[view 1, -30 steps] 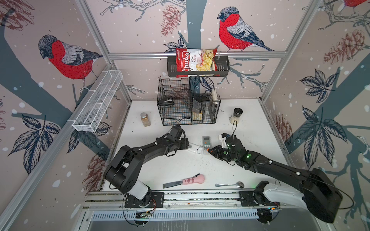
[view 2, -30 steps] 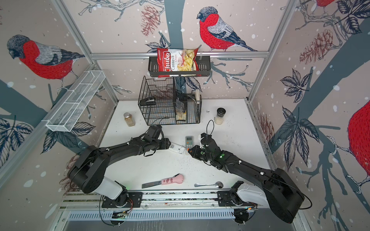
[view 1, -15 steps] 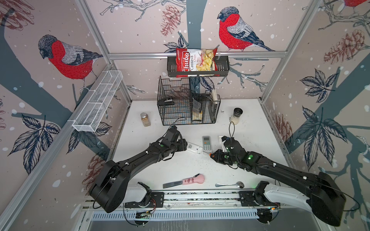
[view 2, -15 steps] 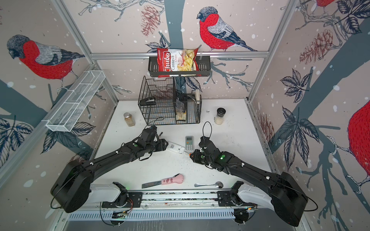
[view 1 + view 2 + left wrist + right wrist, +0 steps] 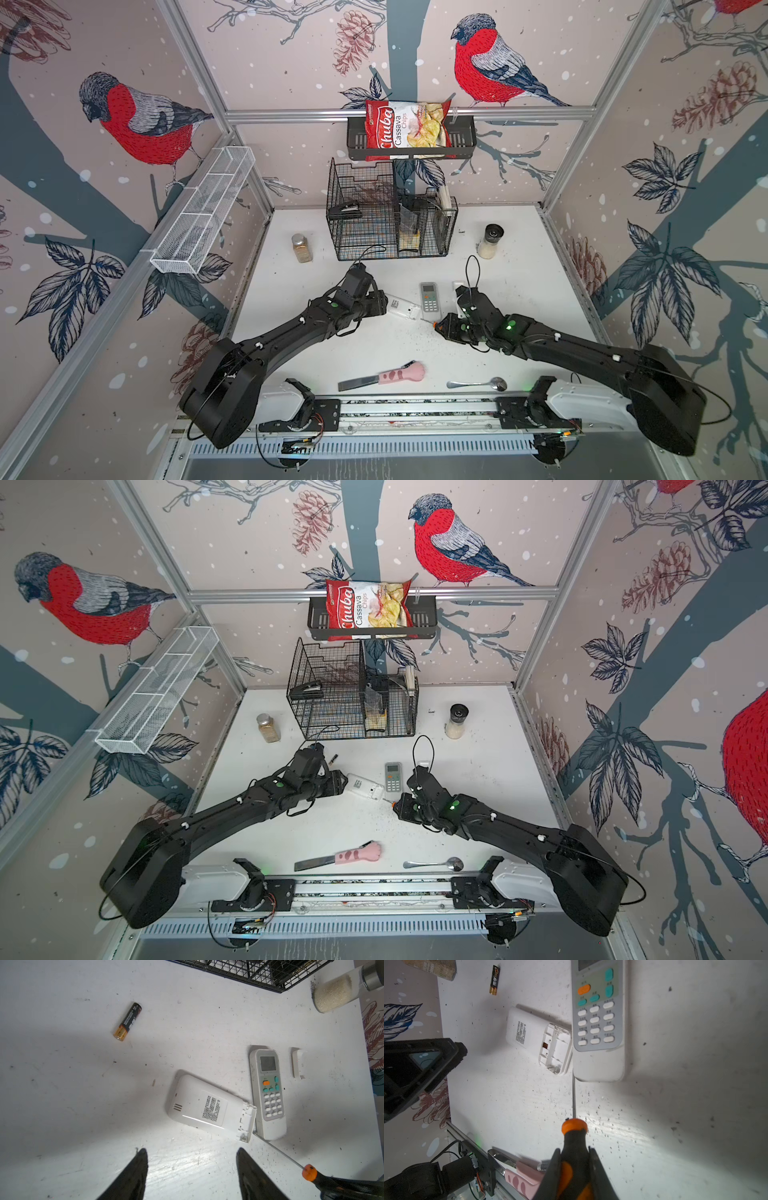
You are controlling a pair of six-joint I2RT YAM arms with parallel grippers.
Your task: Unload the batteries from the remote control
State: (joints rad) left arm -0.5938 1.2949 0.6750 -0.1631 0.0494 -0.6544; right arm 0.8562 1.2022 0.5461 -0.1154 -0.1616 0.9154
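Just now the right claw [image 5: 574,1150] has drawn its screwdriver [image 5: 574,1136] slightly back from the face-down remote [image 5: 529,1032], and the left arm has risen a little.
Clamped on the handle, that claw leaves only the shaft tip at the remote's open end. The left claw [image 5: 192,1167] gapes empty just short of the closed end. Unloading looks nearly done: the right wrist view shows the battery bay bare, which the left wrist view, seeing it edge-on, cannot. One battery [image 5: 127,1021] lies loose on the desk [image 5: 532,291], well apart from the remote; I cannot find a second.
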